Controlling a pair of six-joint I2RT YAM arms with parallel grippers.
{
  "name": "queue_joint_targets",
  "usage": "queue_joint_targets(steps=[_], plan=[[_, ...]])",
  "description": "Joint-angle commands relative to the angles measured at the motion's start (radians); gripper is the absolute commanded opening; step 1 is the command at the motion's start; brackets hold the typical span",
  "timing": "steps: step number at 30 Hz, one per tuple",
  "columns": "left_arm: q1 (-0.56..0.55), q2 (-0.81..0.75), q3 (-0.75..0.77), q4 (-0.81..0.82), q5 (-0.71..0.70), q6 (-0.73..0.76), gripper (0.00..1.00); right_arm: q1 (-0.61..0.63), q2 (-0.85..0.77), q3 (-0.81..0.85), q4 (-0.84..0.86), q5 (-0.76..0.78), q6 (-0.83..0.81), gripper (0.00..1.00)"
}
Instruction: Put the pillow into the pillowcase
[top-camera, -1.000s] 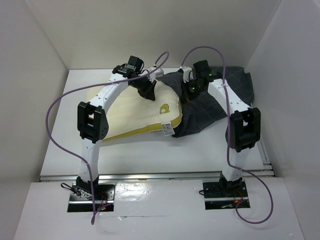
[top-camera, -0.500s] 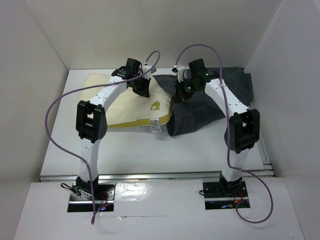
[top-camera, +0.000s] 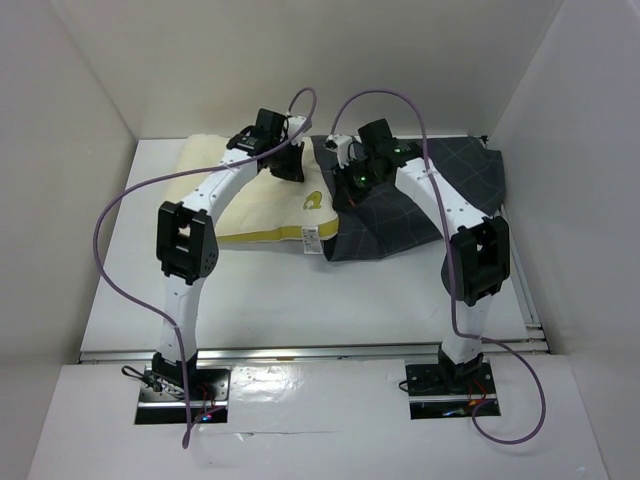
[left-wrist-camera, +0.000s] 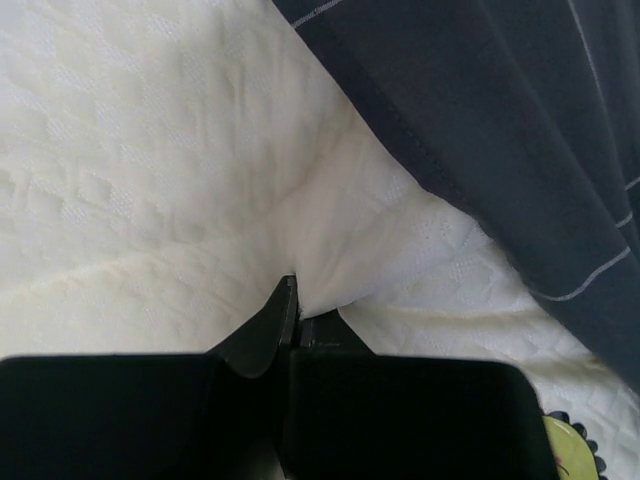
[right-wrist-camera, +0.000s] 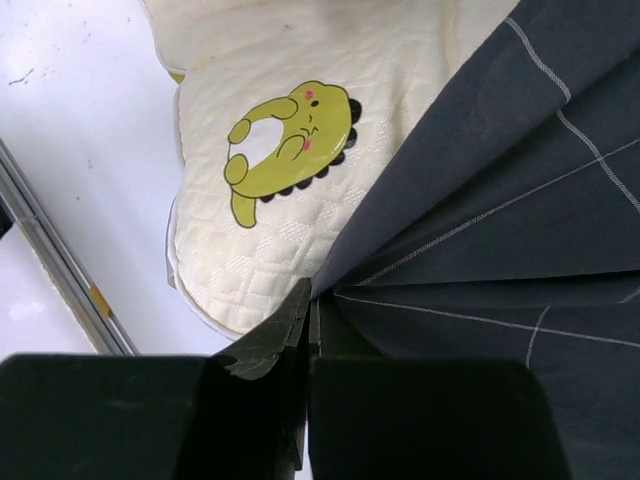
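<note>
**Q:** Where does the soft, cream-yellow, quilted rectangular pillow (top-camera: 245, 195) lie?

**A:** Flat on the white table (top-camera: 270, 290), toward the far left-centre. Its darker yellow side band (top-camera: 255, 237) and small white tag (top-camera: 311, 236) face the arm bases. Its right end meets the large charcoal-grey, grid-lined cloth pillowcase (top-camera: 430, 200), which spreads over the far right of the table.

**Q:** Is the pillow inside?

**A:** Only its right edge is overlapped. In the right wrist view the dark cloth covers the cushion just beside the yellow-green animal emblem (right-wrist-camera: 290, 140), and the emblem itself is uncovered. Whether that edge sits inside the opening or merely under the cloth cannot be told.

**Q:** What is the state of the left gripper (left-wrist-camera: 298, 312)?

**A:** Its fingers are closed together, pinching a raised fold of the pillow's top fabric near the pillowcase hem.

**Q:** And the right gripper (right-wrist-camera: 310, 305)?

**A:** Its fingers are closed on the pillowcase's edge, where folds of cloth converge. The pillow's corner lies just beside it.
</note>
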Motion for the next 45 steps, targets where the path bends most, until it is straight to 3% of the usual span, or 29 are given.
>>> queue_joint_targets(steps=[1, 14, 25, 31, 34, 45], plan=[[-0.027, 0.029, 0.063, 0.149, -0.075, -0.08, 0.0, 0.019, 0.022, 0.06, -0.059, -0.031, 0.01, 0.0], [-0.037, 0.201, 0.106, 0.213, -0.144, -0.141, 0.0, 0.019, 0.049, 0.08, -0.059, -0.053, 0.03, 0.0], [-0.027, 0.135, 0.115, 0.232, 0.046, -0.288, 0.0, 0.019, 0.124, 0.149, -0.019, -0.01, 0.064, 0.0], [-0.047, 0.075, -0.033, 0.329, 0.129, -0.383, 0.0, 0.029, 0.193, 0.27, -0.01, -0.029, 0.082, 0.0], [-0.047, 0.11, 0.008, 0.339, 0.14, -0.393, 0.0, 0.069, 0.203, 0.306, -0.001, -0.03, 0.082, 0.0], [-0.047, 0.135, 0.006, 0.445, 0.255, -0.499, 0.0, 0.129, 0.224, 0.263, -0.001, 0.024, 0.082, 0.01]])
